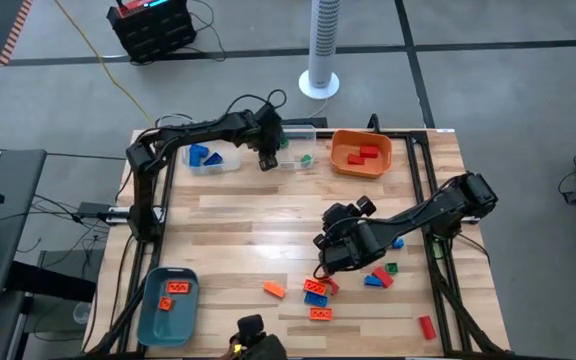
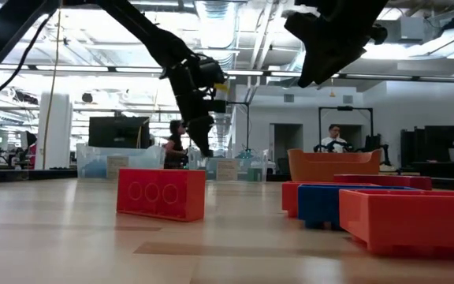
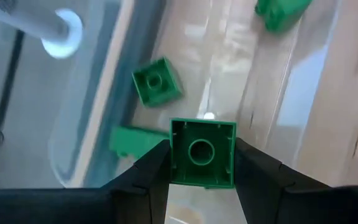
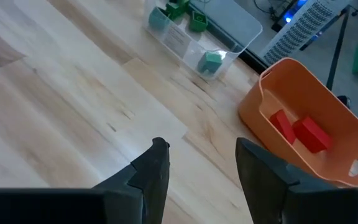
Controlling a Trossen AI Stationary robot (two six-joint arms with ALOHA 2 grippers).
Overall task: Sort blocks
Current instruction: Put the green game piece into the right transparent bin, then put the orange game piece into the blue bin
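Note:
My left gripper (image 1: 267, 160) hangs over the clear bin (image 1: 294, 149) at the table's far edge, shut on a green block (image 3: 202, 134). Below it in that bin lie other green blocks (image 3: 156, 81). My right gripper (image 1: 326, 258) is open and holds nothing. It hovers right of the table's middle, high over the wood beyond the loose blocks (image 1: 317, 291) in red, orange, blue and green. These lie flat on the wood near the near-right edge. In the right wrist view its fingers (image 4: 201, 152) stand apart over bare wood. My left gripper pinches the green block between its two fingers, one on each opposite side wall (image 3: 178, 155). The block's hollow underside faces the wrist camera. The fingers come from above, pointing down. The block is lifted clear above the clear bin's floor.
A second clear bin (image 1: 206, 157) with blue blocks sits left of the green one. An orange bin (image 1: 361, 153) with red blocks stands at the far right. A teal bin (image 1: 168, 303) with orange blocks is near left. The table's middle is bare wood. People stand in the room beyond.

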